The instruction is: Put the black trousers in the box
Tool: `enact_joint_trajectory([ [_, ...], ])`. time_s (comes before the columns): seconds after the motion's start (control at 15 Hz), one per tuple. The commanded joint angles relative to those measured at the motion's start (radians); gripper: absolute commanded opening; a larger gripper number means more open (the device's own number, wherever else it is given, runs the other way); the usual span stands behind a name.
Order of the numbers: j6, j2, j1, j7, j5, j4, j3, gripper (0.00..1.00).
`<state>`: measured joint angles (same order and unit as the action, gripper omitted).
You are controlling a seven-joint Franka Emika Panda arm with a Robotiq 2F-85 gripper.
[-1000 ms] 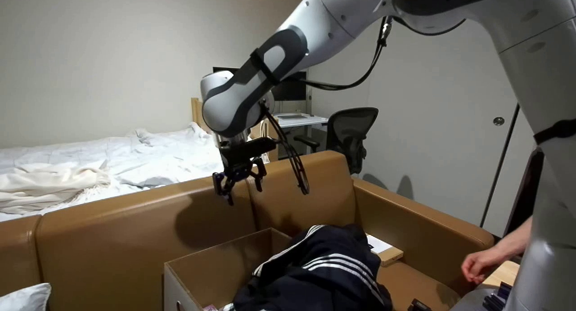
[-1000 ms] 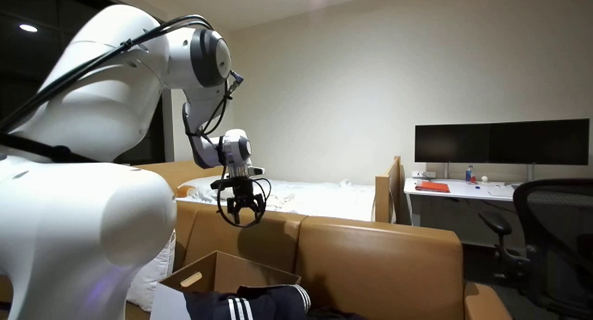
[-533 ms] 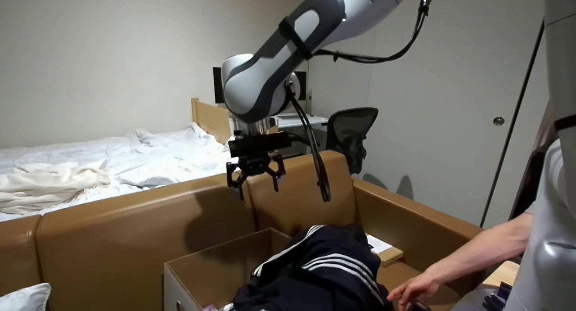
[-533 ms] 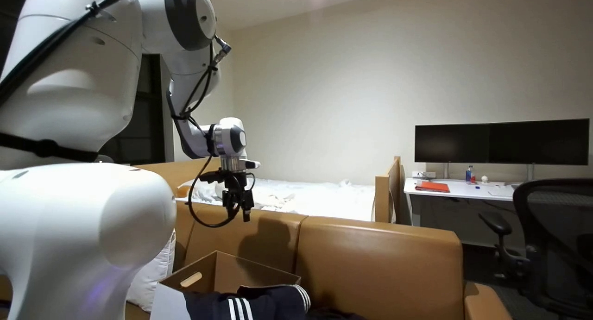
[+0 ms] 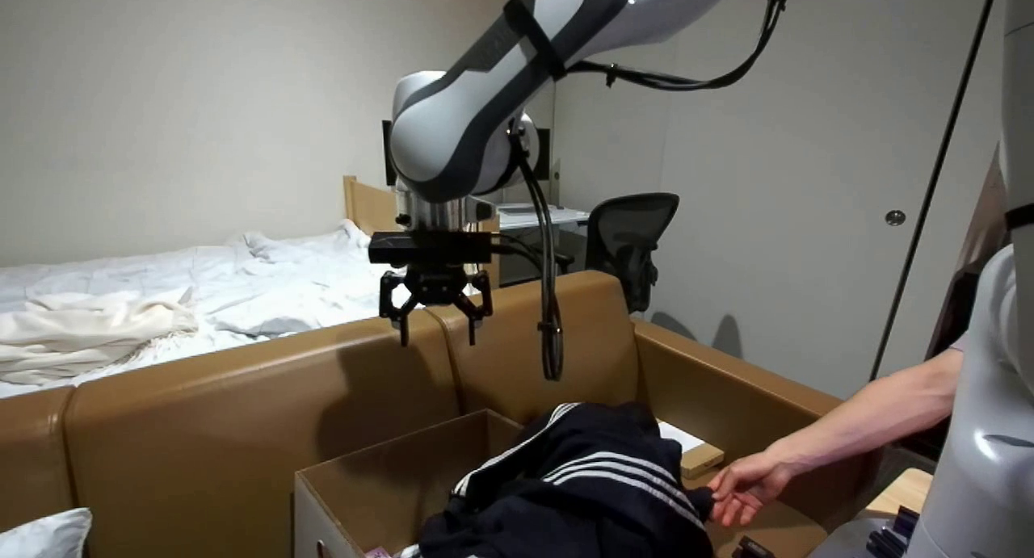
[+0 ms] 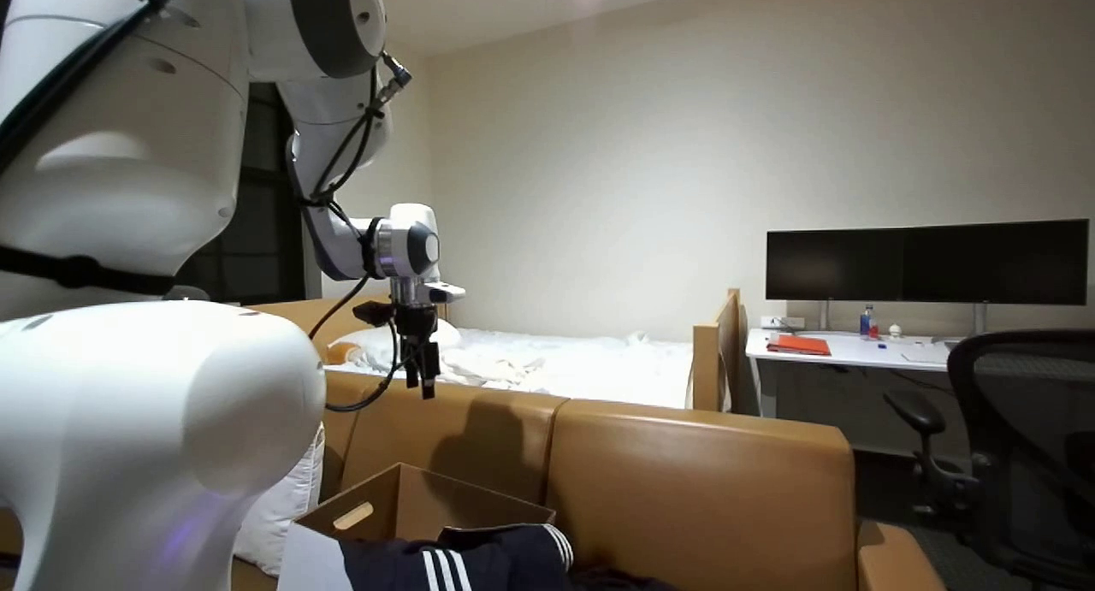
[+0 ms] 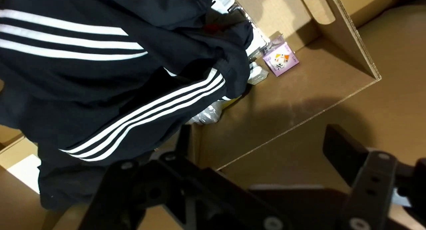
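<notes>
The black trousers (image 5: 598,477), with white stripes, lie bunched over the brown cardboard box (image 5: 404,461), partly across its opening and partly out past one side. In an exterior view, a person's fingers touch their outer end. The wrist view shows the trousers (image 7: 83,77) covering much of the box (image 7: 286,93), with a purple packet (image 7: 281,61) and clear plastic uncovered inside. My gripper (image 5: 439,341) hangs upright well above the box, before the sofa back, its fingers wide apart. In the wrist view nothing sits between the jaws of the gripper (image 7: 259,136).
The tan sofa backrest (image 6: 701,488) rises behind the box. A person's arm (image 5: 864,421) reaches across the seat from one side. A flat carton (image 5: 703,459) with white paper lies beyond the trousers. Cables (image 5: 552,340) dangle beside my gripper; a pillow (image 6: 287,505) stands near the box.
My gripper has straightened from a tilt, turned and risen a little. The person's hand has come in across the seat to the trousers' outer end, which has shifted slightly.
</notes>
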<state>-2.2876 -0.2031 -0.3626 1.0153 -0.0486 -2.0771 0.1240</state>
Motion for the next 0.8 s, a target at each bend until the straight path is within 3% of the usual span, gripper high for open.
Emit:
enact_joint_trajectory([
  [0.0,-0.036,0.068,0.036,0.093,0.041,-0.08,0.012,1.0],
  [0.33,-0.072,0.125,0.09,0.155,0.076,-0.184,0.002,1.0],
  [0.73,-0.18,0.191,0.167,0.122,0.159,-0.351,-0.015,1.0],
])
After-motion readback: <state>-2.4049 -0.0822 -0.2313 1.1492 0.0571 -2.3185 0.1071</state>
